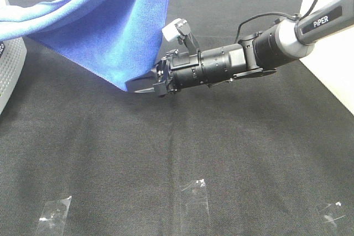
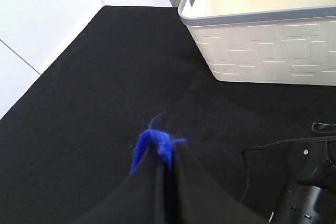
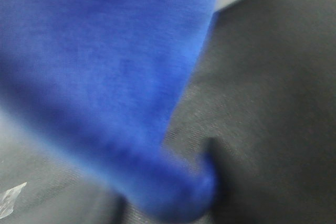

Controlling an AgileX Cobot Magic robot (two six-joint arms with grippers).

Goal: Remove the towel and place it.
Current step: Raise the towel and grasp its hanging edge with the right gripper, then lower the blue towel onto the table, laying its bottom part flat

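White basket (image 2: 262,51): stands on the black table cloth (image 1: 221,153).
Left gripper (image 2: 167,157): jaws pressed together, pinching a tuft of the towel (image 1: 110,31).
Towel: hangs slanting from the upper left, lowest corner just above the cloth.
Right gripper (image 1: 145,85): at that corner; grip cannot be told.

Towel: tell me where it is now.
In the exterior high view the towel hangs at upper left above the black table covering, its lowest corner at the right gripper.
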